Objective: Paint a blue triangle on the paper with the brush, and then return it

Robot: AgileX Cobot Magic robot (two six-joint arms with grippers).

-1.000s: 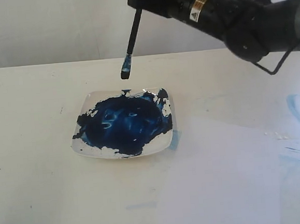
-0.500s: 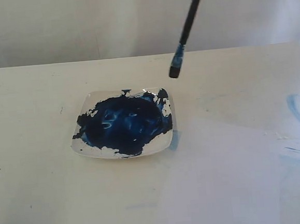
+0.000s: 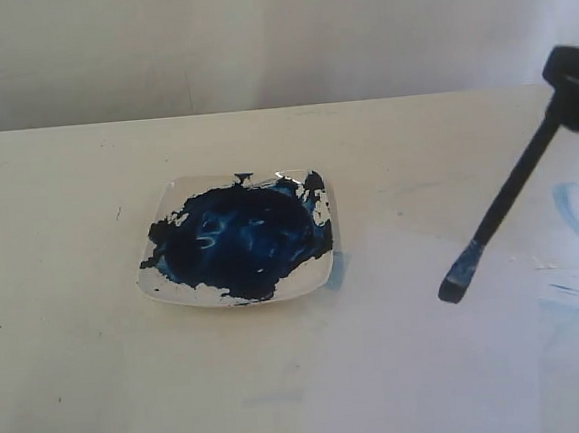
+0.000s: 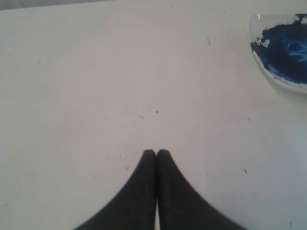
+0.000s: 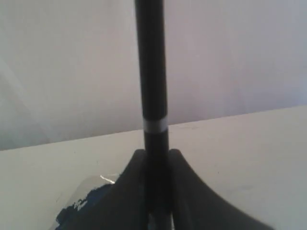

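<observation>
My right gripper [image 3: 572,82] reaches in at the right edge of the exterior view, shut on the black handle of the brush [image 3: 508,194]. The brush slants down to the left. Its blue-stained bristle tip [image 3: 454,285] is low over the white paper [image 3: 422,367]; I cannot tell whether it touches. In the right wrist view the handle [image 5: 151,72] with its silver band stands between the jaws of my right gripper [image 5: 156,155]. My left gripper [image 4: 156,152] is shut and empty over bare table. No blue triangle is in view.
A square white plate [image 3: 171,200] smeared with dark blue paint sits left of the paper; its rim [image 4: 268,72] shows in the left wrist view. Faint pale-blue streaks [image 3: 578,212] mark the surface at the far right. A pale wall rises behind the table.
The brush has swung from above the plate to the right and down over the paper. The right arm has drawn back to the right edge of the view.
</observation>
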